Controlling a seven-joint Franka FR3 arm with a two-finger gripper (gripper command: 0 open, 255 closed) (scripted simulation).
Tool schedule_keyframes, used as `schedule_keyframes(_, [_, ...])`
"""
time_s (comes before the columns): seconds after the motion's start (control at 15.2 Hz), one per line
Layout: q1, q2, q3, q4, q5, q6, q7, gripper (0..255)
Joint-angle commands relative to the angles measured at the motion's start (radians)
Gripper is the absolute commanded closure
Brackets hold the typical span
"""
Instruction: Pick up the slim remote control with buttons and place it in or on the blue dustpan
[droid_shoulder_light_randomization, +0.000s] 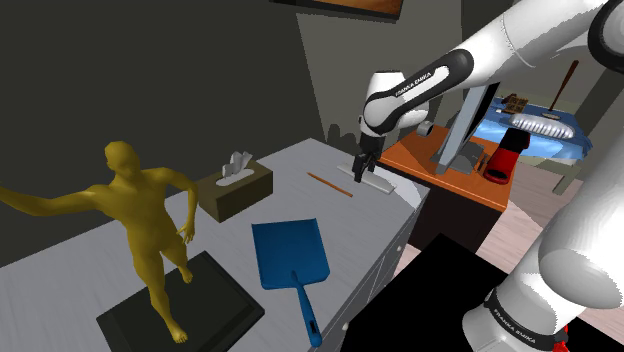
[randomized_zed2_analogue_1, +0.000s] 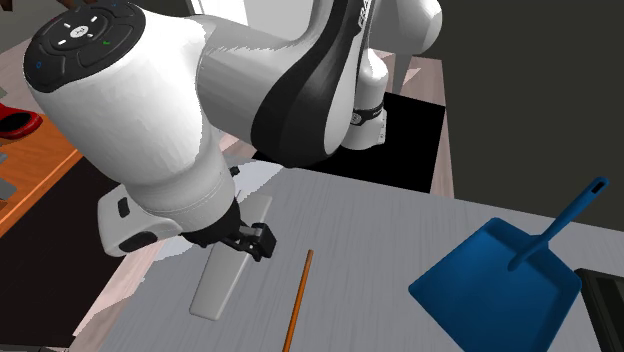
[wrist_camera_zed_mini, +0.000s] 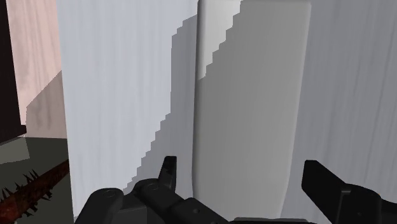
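Hovering over the slim pale-grey slab remote (wrist_camera_zed_mini: 248, 95) near the grey table (randomized_zed2_analogue_1: 400, 230) edge, your black end effector (wrist_camera_zed_mini: 240, 168) is open and empty, fingers (wrist_camera_zed_mini: 331, 184) either side of its width, long axis between them; blue dustpan (randomized_zed2_analogue_1: 495, 290) well apart.

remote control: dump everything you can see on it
The remote control is a slim, flat, elongated slab with rounded corners, drawn plain light grey. No buttons can be made out. It lies flat on the grey tabletop near its edge, beside a thin orange stick but not touching it. The gripper is low over the middle, its open fingers straddling the remote's width. I cannot tell whether they touch it. The arm's shadow falls across part of it.
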Motion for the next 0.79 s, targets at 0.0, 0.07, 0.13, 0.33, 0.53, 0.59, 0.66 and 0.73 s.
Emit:
schedule_keyframes(0.0, [0.000, 0.000, 0.000, 0.000, 0.000, 0.000, 0.000, 0])
schedule_keyframes(0.07, [0.000, 0.000, 0.000, 0.000, 0.000, 0.000, 0.000, 0])
schedule_keyframes(0.13, [0.000, 0.000, 0.000, 0.000, 0.000, 0.000, 0.000, 255])
schedule_keyframes(0.33, [0.000, 0.000, 0.000, 0.000, 0.000, 0.000, 0.000, 255])
schedule_keyframes(0.53, [0.000, 0.000, 0.000, 0.000, 0.000, 0.000, 0.000, 255])
schedule_keyframes(0.59, [0.000, 0.000, 0.000, 0.000, 0.000, 0.000, 0.000, 255])
schedule_keyframes(0.66, [0.000, 0.000, 0.000, 0.000, 0.000, 0.000, 0.000, 255])
schedule_keyframes(0.73, [0.000, 0.000, 0.000, 0.000, 0.000, 0.000, 0.000, 255])
